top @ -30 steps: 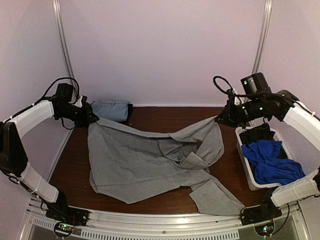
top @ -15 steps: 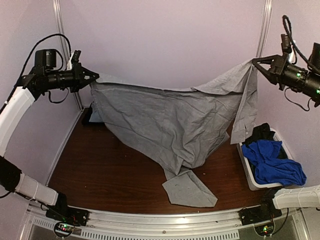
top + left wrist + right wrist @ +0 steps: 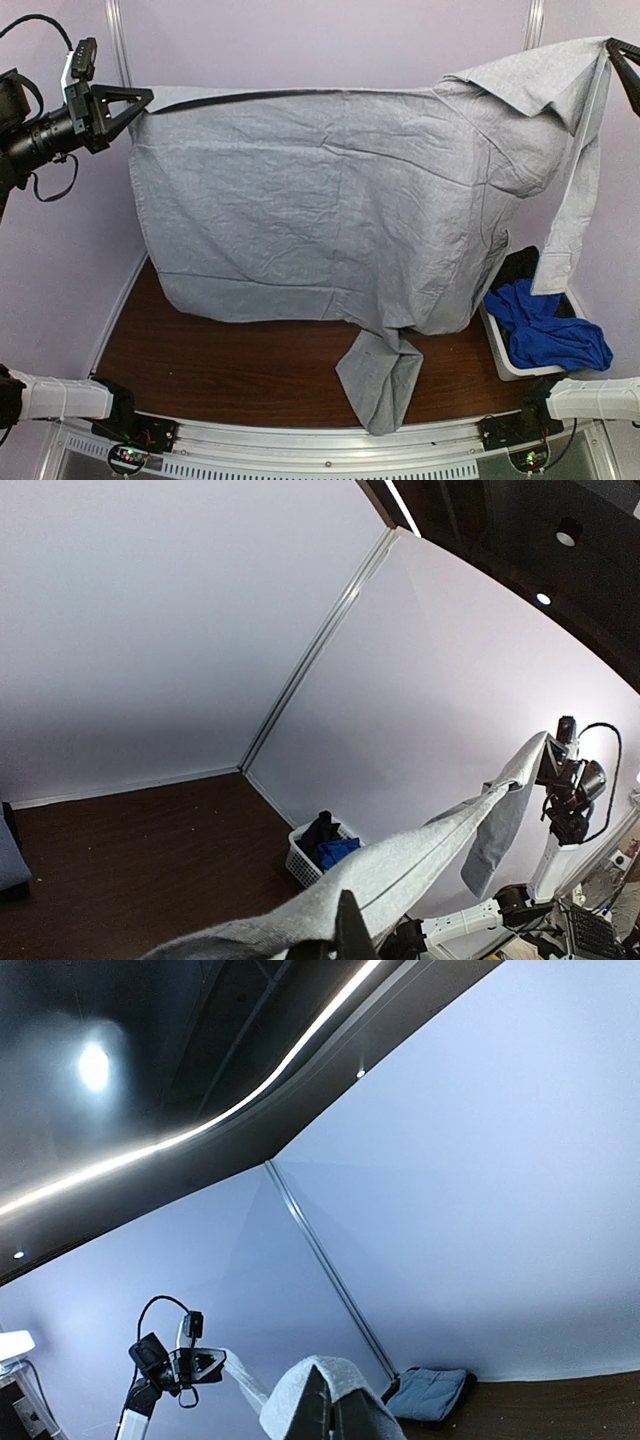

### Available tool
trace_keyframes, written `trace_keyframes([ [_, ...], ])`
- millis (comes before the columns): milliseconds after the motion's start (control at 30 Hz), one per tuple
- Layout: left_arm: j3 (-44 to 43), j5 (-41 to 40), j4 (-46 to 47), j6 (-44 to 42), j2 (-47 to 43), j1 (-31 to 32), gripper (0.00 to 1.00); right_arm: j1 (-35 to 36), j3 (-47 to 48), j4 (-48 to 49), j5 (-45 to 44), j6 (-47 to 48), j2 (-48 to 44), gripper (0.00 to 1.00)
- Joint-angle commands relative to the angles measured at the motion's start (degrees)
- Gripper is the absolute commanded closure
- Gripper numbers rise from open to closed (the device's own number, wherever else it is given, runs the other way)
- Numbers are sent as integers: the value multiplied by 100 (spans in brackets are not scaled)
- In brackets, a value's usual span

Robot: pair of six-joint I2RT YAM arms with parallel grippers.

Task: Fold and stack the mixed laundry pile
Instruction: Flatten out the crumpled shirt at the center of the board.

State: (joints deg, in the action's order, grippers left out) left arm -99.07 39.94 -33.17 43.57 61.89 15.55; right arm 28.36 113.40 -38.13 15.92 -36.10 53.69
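Both arms have climbed and spread since the earlier frames. The light grey shirt [image 3: 330, 200] lay rumpled on the table [image 3: 230, 360] a second ago and sagged between the grippers half a second ago; now it hangs as a broad, nearly flat sheet. The left gripper [image 3: 145, 96] has its fingers pinched together on one upper corner of the shirt. From those fingertips the top edge runs straight across to the right gripper [image 3: 612, 45], whose fingers are likewise clamped on the opposite upper corner.

Directly below the right fingers one sleeve [image 3: 575, 200] dangles free, its cuff ending above the white bin [image 3: 497, 345]. Well below both pairs of fingers, and nearer the right ones, the other sleeve [image 3: 378, 375] droops from the hem down to the table's near edge.

In the bin, far beneath the right fingers, we see a royal-blue piece [image 3: 550, 330] and a dark piece [image 3: 522, 268]. The right wrist camera shows us a folded grey-blue garment [image 3: 428, 1392] on the table by the back wall, far below the left fingers.
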Motion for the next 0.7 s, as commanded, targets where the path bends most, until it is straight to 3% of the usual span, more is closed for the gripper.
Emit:
trace_keyframes([
  [0, 35, -527, 199, 196, 773, -8, 100, -19, 612, -94, -1205, 783, 937, 100],
  [133, 172, -1036, 490, 249, 1704, -17, 100, -104, 1000, -388, -2560, 1504, 2033, 100],
  [333, -4, -1684, 815, 401, 3439, -231, 100, -1661, 846, 474, -898, 986, 4061, 100],
  [367, -98, -1806, 820, 389, 3747, -250, 100, -1807, 923, 637, -539, 880, 4525, 94],
  [400, -192, -1905, 810, 413, 4004, -290, 100, -1935, 1172, 654, -159, 752, 5025, 79],
  [467, -382, -2038, 739, 470, 4525, -397, 76, -2066, 2543, 270, 575, 580, 6483, 33],
  [533, -445, -2218, 614, 550, 4658, -529, 58, -2133, 3947, -498, 839, 471, 7509, 4],
  [600, -513, -2710, 189, 375, 4588, -568, 31, -2173, 4154, -919, 874, 473, 7749, 0],
  [667, -505, -2945, -188, 48, 4498, -578, 12, -2177, 3290, -992, 717, 646, 7318, 0],
])
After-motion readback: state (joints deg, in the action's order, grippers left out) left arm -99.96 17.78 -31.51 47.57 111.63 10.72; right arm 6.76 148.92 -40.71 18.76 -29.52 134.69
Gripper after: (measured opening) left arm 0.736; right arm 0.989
